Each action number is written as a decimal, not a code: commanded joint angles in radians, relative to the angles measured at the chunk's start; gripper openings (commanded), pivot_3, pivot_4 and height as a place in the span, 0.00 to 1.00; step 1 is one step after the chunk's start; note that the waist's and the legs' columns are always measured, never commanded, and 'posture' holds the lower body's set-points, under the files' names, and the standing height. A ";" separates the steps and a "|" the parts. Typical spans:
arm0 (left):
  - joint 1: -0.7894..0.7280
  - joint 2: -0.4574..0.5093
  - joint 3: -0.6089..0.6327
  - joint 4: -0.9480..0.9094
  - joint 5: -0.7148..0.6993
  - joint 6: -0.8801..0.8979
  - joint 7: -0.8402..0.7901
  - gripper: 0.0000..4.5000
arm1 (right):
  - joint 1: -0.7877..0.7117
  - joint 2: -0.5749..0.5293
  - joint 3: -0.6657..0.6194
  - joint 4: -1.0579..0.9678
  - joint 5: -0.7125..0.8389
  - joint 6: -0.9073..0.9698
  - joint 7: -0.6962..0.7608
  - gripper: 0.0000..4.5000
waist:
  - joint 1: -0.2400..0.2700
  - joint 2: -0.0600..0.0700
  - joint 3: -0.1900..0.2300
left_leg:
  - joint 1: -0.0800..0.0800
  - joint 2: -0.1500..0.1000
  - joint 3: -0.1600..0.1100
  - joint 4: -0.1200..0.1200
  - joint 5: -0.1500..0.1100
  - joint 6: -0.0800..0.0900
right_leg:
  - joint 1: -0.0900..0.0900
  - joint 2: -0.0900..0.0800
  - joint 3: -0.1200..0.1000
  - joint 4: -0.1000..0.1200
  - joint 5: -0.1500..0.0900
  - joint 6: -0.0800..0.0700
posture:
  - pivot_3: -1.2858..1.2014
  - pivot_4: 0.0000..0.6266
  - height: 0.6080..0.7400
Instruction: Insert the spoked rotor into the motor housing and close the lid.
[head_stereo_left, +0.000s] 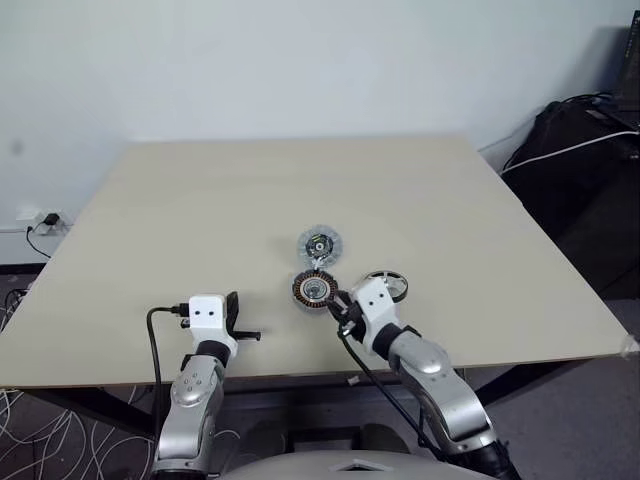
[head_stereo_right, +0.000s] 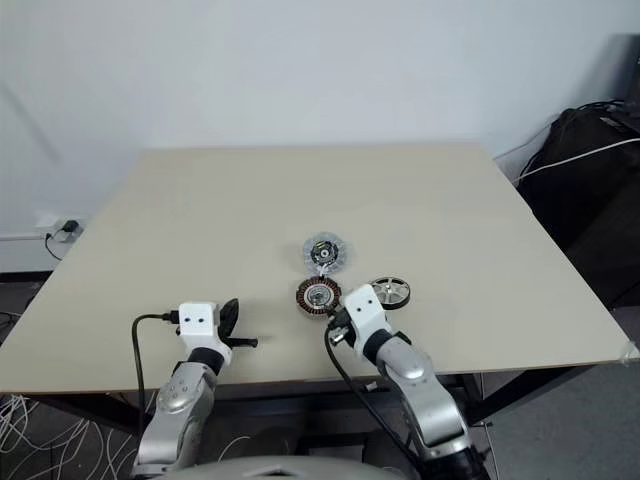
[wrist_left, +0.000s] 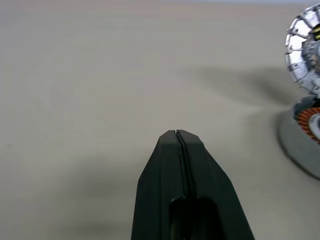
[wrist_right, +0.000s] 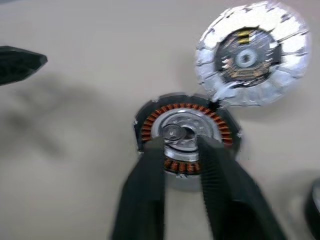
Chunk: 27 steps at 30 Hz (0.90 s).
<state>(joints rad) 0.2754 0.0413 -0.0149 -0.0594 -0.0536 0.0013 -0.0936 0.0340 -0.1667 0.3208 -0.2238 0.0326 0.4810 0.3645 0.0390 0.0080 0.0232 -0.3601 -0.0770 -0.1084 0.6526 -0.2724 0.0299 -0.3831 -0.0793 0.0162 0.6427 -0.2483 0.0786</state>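
The right gripper (wrist_right: 182, 145) hangs low over the motor housing (head_stereo_right: 318, 296), its two black fingers (wrist_right: 150, 170) a narrow gap apart above the silver centre and the near arc of copper windings; nothing sits between them, and whether the tips touch the housing I cannot tell. A small metal ring (wrist_right: 173, 133) lies on the housing's centre, just ahead of the fingertips. The spoked rotor (head_stereo_right: 389, 291) rests flat on the table (head_stereo_left: 200, 200) just to the right of that arm's wrist, apart from the housing and not yet picked up. The lid (head_stereo_left: 320, 244) lies beyond the housing with its green-and-black circuit face up, its near edge at or slightly over the housing's far rim. The left gripper (wrist_left: 179, 136) is pressed together on nothing and hovers over bare table well to the left. So the insertion step has not begun, judging by how the parts lie: the right gripper seems busy at the housing's centre, perhaps with that ring. The next move probably calls for closing the fingers at the housing's centre, and only later shifting right to the rotor and taking it by its rim, then setting it down centred over the windings.
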 joint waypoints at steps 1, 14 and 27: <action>0.032 -0.002 -0.031 0.001 0.011 -0.075 -0.023 0.00 | -0.061 0.019 0.023 0.018 -0.003 0.077 0.000 0.01 | 0.000 0.000 0.000 | 0.000 0.000 0.000 0.000 0.000 0.000 | 0.000 0.000 0.000 0.000 0.000 -0.001 | 0.52 0.00 1.00; 0.067 0.016 -0.089 0.010 -0.019 -0.125 -0.133 0.00 | -0.220 0.079 0.038 0.152 -0.005 0.179 -0.005 0.01 | -0.010 0.001 0.000 | -0.001 0.000 0.000 -0.001 0.000 0.000 | -0.001 0.000 -0.001 0.000 0.001 0.001 | 0.52 0.00 1.00; 0.040 0.060 -0.095 0.009 -0.046 -0.101 -0.218 0.00 | -0.282 0.113 0.060 0.248 -0.013 0.168 0.001 0.01 | -0.020 0.002 0.000 | 0.000 0.000 0.000 -0.002 0.000 0.000 | -0.002 0.000 -0.001 0.000 0.004 0.000 | 0.52 0.00 1.00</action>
<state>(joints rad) 0.3319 0.0939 -0.1070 -0.0383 -0.0907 -0.0951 -0.2999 -0.2228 -0.0674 0.3829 0.0206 0.0226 0.6626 0.3667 0.0185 0.0097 0.0235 -0.3605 -0.0771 -0.1084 0.6504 -0.2723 0.0297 -0.3856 -0.0790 0.0154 0.6433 -0.2440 0.0781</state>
